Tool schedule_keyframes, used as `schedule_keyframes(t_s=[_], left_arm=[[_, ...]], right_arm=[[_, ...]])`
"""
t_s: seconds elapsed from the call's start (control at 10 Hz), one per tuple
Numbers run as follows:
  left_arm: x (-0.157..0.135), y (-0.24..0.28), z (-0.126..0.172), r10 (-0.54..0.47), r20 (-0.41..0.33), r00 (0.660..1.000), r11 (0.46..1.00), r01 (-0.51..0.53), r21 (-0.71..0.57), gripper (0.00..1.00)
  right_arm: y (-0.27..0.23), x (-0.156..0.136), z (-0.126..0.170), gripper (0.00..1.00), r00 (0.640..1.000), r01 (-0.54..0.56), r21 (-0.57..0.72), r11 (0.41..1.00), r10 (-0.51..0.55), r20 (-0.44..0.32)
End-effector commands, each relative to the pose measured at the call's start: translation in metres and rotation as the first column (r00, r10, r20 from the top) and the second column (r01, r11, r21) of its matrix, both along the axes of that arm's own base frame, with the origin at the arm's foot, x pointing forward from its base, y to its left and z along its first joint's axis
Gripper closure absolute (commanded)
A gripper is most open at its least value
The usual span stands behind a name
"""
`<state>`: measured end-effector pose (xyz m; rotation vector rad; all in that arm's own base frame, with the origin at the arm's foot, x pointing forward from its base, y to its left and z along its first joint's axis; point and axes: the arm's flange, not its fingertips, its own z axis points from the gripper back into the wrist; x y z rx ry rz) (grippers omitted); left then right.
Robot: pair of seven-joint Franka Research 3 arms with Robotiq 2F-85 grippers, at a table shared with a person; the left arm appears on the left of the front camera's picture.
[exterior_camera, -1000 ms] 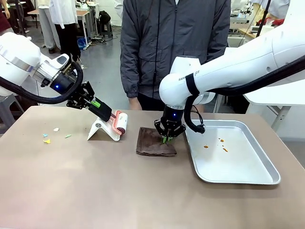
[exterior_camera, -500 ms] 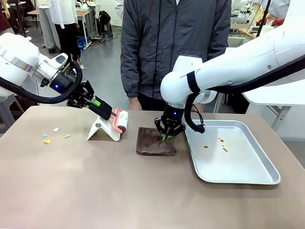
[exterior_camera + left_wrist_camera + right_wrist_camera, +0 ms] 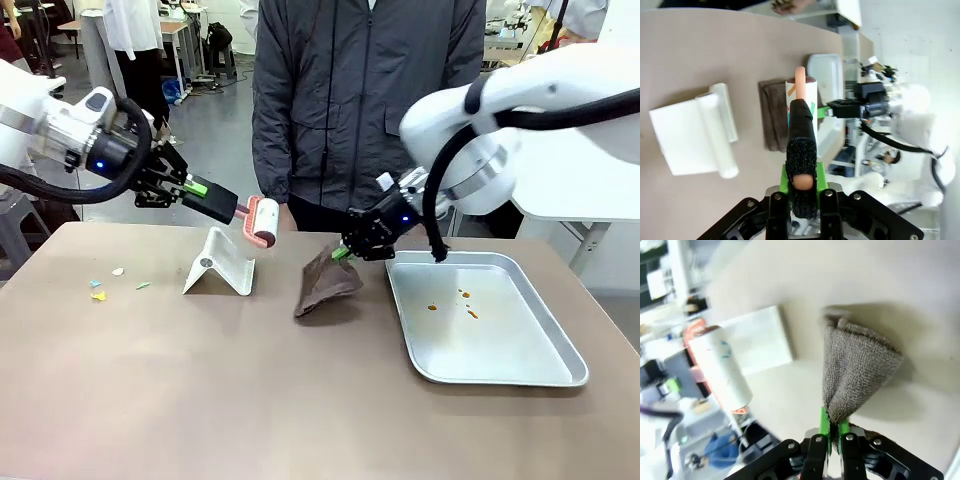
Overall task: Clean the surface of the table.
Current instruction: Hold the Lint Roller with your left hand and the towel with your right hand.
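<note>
Taupe table [image 3: 200, 400] spans the lower frame, with paper scraps [image 3: 100, 290] at left, a white stand [image 3: 222, 268] left of centre and a tray [image 3: 510, 340] at right. Left gripper [image 3: 197, 188], upper left, is clamped on a lint roller [image 3: 262, 220] held above the stand. Right gripper [image 3: 345, 252], at centre, pinches a brown cloth [image 3: 325, 285], one edge raised, the lower end on the table.

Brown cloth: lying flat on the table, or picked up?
Picked up by one edge: the right claw is shut on the brown cloth, which hangs bunched; its lower end seems to touch the table.
</note>
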<state>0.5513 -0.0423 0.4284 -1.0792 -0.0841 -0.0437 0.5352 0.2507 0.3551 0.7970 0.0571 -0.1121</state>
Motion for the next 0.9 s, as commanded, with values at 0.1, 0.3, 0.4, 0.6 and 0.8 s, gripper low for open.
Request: schedule_keyframes(t_s=[0.1,0.3,0.4,0.6,0.8], left_arm=[[-0.04,0.048,0.02,-0.057,-0.056,0.997,0.968,0.041,-0.246,0.87],[-0.073,0.088,0.025,-0.135,-0.041,0.99,0.917,0.109,-0.384,0.87],[-0.092,0.112,0.024,-0.131,-0.024,0.991,0.904,0.109,-0.413,0.87],[-0.122,0.17,0.016,-0.121,-0.038,0.992,0.9,0.094,-0.427,0.87],[-0.154,0.222,0.008,-0.05,-0.043,0.998,0.916,0.029,-0.401,0.87]], right_arm=[[-0.057,-0.052,0.005,0.96,0.992,-0.111,0.331,0.937,0.084,0.095],[-0.084,-0.088,0.022,0.96,0.989,-0.117,0.432,0.894,0.067,0.128],[-0.105,-0.109,0.032,0.96,0.99,-0.092,0.473,0.876,0.031,0.136],[-0.171,-0.146,0.045,0.96,0.983,0.05,0.556,0.829,-0.139,0.12],[-0.231,-0.176,0.05,0.96,0.969,0.103,0.637,0.764,-0.222,0.109]])
